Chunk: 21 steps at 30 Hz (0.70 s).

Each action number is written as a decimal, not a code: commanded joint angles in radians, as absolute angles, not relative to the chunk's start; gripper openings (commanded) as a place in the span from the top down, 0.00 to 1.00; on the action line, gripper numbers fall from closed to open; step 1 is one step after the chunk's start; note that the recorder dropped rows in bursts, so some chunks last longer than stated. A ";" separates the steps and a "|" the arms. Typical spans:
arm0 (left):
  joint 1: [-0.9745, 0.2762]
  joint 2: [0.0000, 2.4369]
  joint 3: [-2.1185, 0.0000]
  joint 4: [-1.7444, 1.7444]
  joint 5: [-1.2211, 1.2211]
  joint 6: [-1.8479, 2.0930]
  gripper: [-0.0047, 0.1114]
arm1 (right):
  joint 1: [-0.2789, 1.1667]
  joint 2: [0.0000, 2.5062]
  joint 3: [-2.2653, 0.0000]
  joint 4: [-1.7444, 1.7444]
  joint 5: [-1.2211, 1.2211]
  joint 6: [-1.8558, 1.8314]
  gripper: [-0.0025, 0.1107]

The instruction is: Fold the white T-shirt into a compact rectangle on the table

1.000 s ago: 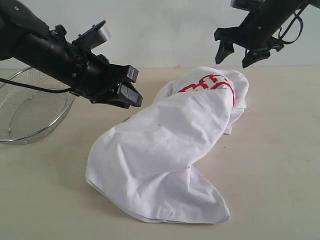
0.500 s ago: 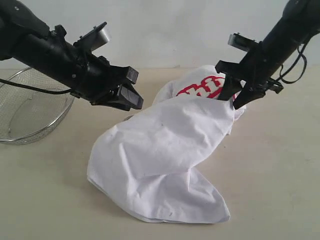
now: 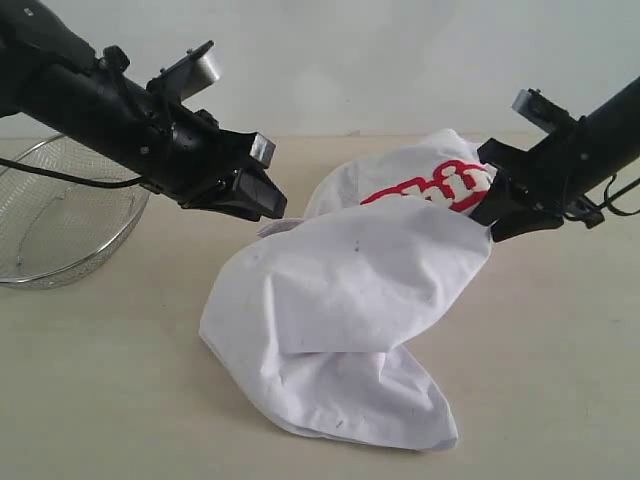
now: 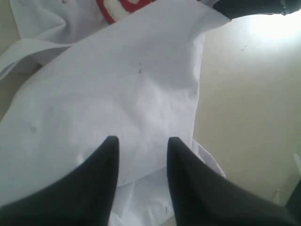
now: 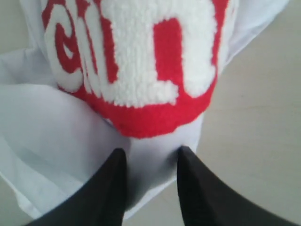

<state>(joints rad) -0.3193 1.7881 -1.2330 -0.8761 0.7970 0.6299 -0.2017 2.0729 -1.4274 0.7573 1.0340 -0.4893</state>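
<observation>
The shirt (image 3: 350, 290) lies bunched on the table (image 3: 100, 400), no longer a loose heap. Its upper fold is now drawn out towards the right pincer (image 3: 490, 212). A second ago that pincer hung spread wide above and clear of the cloth. It has since come down to the far edge of the shirt and closed there. The wrist view shows white cloth pinched between its fingertips just below the red band (image 3: 430, 185), so it is grasping the shirt. The whole garment has followed: the top fold looks tauter, the band sits slightly lower and nearer that pincer, and the left edge has slid across the table towards its side.

The left pincer (image 3: 268, 200) has not shifted. It hovers at the opposite end of the same fold, its tips set partly apart with the cloth well below them. It does not have hold of that cloth. The bowl (image 3: 60, 220) stands behind the left pincer, apart from the shirt.

For the task, this is probably the start of spreading. With one edge secured, the shirt can be stretched flat before any fold. The folding proper is not yet begun, since the garment is crumpled and doubled over on itself.
</observation>
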 commanded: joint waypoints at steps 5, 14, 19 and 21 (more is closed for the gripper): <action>-0.323 1.780 -1.234 -0.879 0.819 0.646 0.67 | -0.135 2.064 -1.350 0.871 0.931 -0.599 0.70; -0.323 1.780 -1.234 -0.879 0.821 0.647 0.67 | 0.081 2.068 -1.352 1.039 0.799 -0.715 0.86; -0.323 1.780 -1.234 -0.879 0.823 0.647 0.67 | 0.164 2.068 -1.410 1.094 0.825 -0.790 0.97; -0.323 1.780 -1.234 -0.879 0.823 0.647 0.67 | 0.171 2.068 -1.436 1.097 0.839 -0.793 0.92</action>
